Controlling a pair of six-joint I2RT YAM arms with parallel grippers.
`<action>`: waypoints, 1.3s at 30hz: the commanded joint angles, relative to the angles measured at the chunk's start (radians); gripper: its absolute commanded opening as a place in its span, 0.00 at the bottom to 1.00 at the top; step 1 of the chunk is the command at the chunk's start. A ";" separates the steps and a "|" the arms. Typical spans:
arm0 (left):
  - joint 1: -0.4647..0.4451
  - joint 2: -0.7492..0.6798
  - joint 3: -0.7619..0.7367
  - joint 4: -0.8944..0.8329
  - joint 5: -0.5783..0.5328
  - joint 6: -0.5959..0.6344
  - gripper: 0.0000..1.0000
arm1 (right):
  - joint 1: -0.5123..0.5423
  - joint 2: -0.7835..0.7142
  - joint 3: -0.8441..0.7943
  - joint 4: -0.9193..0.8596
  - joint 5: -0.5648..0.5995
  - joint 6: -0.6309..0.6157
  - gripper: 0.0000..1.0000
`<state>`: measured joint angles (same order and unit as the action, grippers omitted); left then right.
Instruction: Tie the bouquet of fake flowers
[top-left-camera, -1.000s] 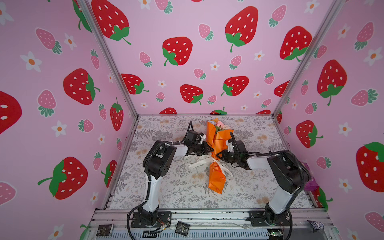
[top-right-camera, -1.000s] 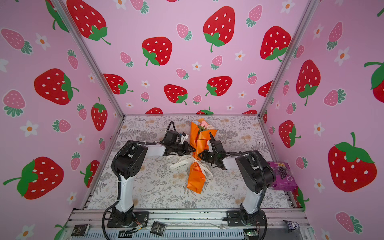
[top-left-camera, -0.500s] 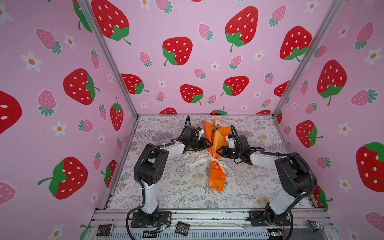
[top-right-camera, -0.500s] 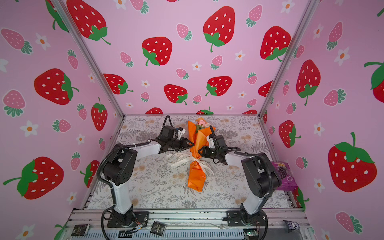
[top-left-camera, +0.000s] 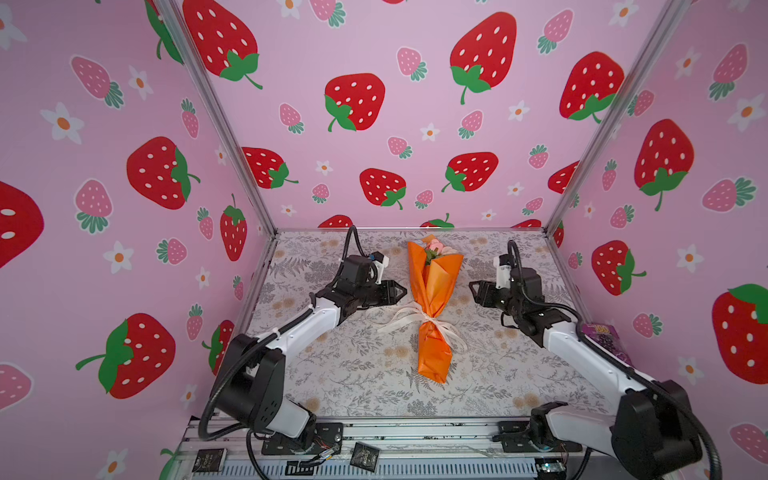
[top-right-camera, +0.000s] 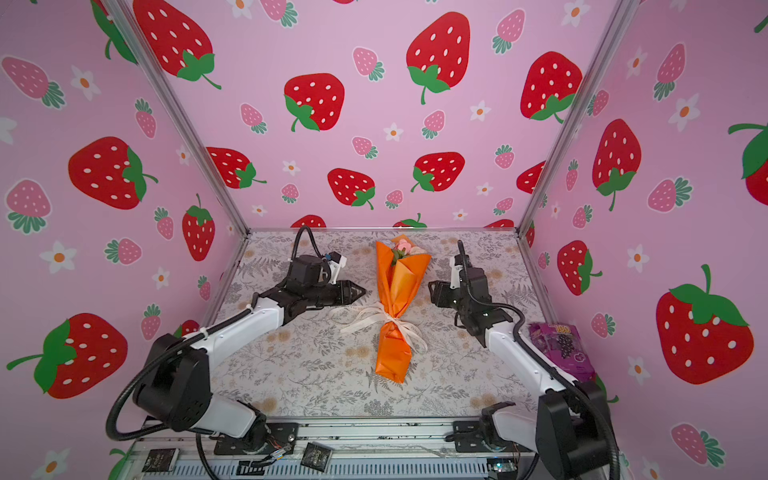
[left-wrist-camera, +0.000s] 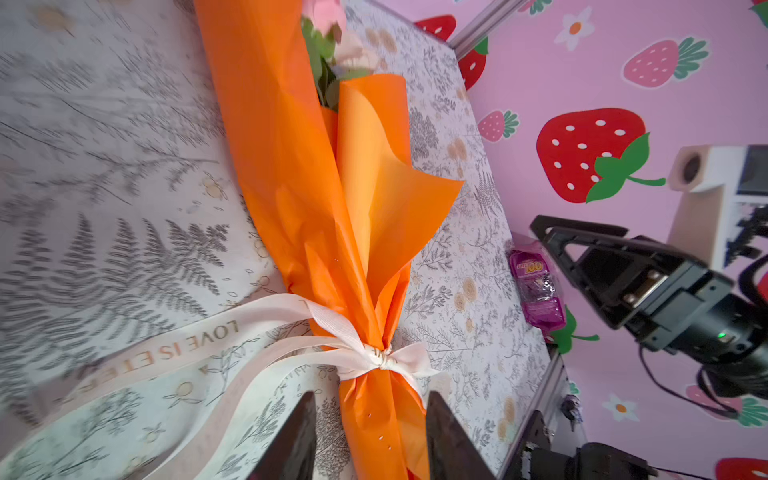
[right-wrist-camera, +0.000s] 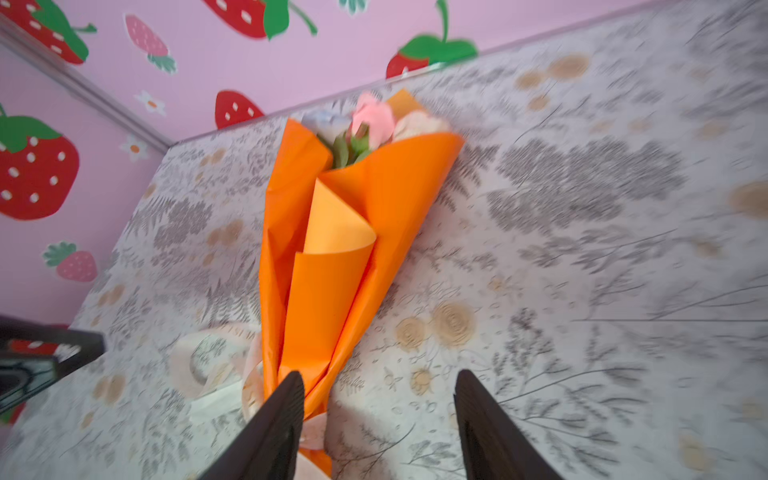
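Bouquet of fake flowers (top-left-camera: 432, 286) lies flat mid-worktop (top-left-camera: 353, 374) in its orange paper cone, blooms toward the back wall, pointed end toward the robot. Cream ribbon (top-left-camera: 405, 318) is cinched round the narrow waist, and the left wrist view shows a small knot (left-wrist-camera: 382, 358). The long tails trail over the worktop on the left arm's side. Left tool (top-left-camera: 401, 291) is released and empty, just beside the cone. Right tool (top-left-camera: 473, 286) is likewise parted and empty, and stands apart from the paper on the other side. Tie looks made, but I cannot tell how tight it is. Hazards as I judge them: the loose tails lie near the left tool, so a low sweep could catch one and pull the knot slack or drag the light bundle askew. The cone tapers and the paper looks slick, so a tug toward the pointed end could slide the ribbon off. Any regrip on the paper could crush it. Purple packet (top-right-camera: 561, 345) lies at the right wall, well clear.
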<state>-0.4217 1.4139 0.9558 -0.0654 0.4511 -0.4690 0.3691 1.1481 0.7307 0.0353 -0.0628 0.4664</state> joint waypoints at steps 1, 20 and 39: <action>0.027 -0.134 -0.070 -0.057 -0.147 0.103 0.46 | -0.022 -0.080 -0.036 -0.025 0.286 -0.073 0.64; 0.366 -0.278 -0.342 0.002 -0.738 0.187 0.99 | -0.203 0.142 -0.354 0.667 0.514 -0.411 1.00; 0.368 -0.010 -0.433 0.525 -0.499 0.424 0.99 | -0.222 0.438 -0.494 1.290 0.289 -0.460 1.00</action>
<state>-0.0559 1.3788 0.5182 0.3573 -0.1081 -0.0834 0.1524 1.5719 0.1932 1.2392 0.1444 -0.0227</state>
